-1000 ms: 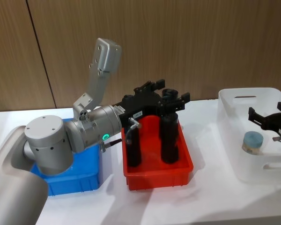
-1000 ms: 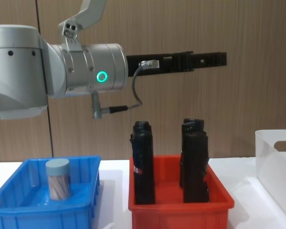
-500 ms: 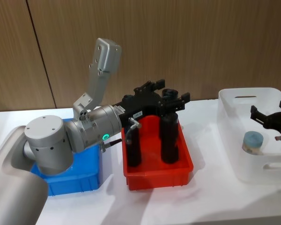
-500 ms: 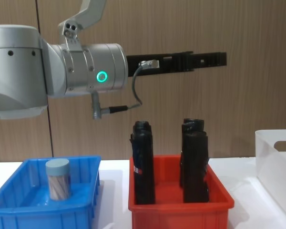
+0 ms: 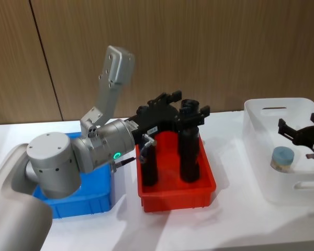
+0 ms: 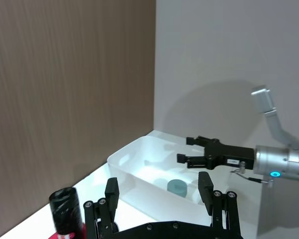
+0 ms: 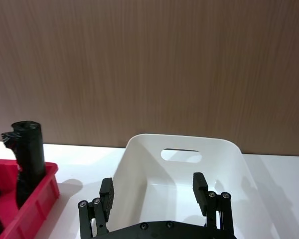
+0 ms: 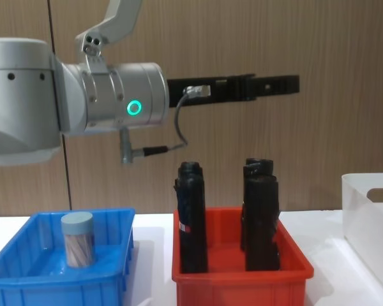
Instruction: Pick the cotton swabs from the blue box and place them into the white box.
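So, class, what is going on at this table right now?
A two-armed robot is sorting tubs between boxes. One tub of cotton swabs stands inside the white box, where the open right gripper hovers. Another tub waits in the blue box. The left gripper, open, hangs above the red bin of black cylinders.

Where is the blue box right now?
At the robot's left in the chest view, the blue box sits just beside the red bin, holding one cotton swab tub.
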Motion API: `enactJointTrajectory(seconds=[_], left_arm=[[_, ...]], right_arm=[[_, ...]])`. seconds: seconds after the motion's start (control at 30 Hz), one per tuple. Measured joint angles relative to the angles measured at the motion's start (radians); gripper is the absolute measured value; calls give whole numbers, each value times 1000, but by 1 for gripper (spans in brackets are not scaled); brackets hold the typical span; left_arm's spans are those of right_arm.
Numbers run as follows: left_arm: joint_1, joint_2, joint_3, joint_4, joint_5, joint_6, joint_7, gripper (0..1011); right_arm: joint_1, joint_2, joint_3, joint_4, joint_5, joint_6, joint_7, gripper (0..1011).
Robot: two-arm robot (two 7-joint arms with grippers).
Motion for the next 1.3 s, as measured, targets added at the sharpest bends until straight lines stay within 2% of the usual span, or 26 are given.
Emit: enactJointTrajectory(seconds=[0.6, 0.7, 0.73, 1.03, 1.3], left_arm=[[128, 71, 26, -106, 77, -81, 214, 1004], [152, 84, 31, -126, 91, -95, 253, 1004], [169, 94, 34, -141, 102, -107, 284, 1004], [231, 127, 47, -192, 138, -145, 386, 1004], [303, 167, 61, -251, 180, -191, 506, 1004]], right_arm=[[-156, 0, -57, -209, -8, -20, -41, 1002], [-184, -1, -68, -248, -10, -24, -47, 1002], [-191, -1, -71, -257, -11, -25, -49, 1002], [-281, -1, -102, -377, -15, -36, -72, 1002], [-356, -1, -130, -479, -20, -45, -91, 1001]])
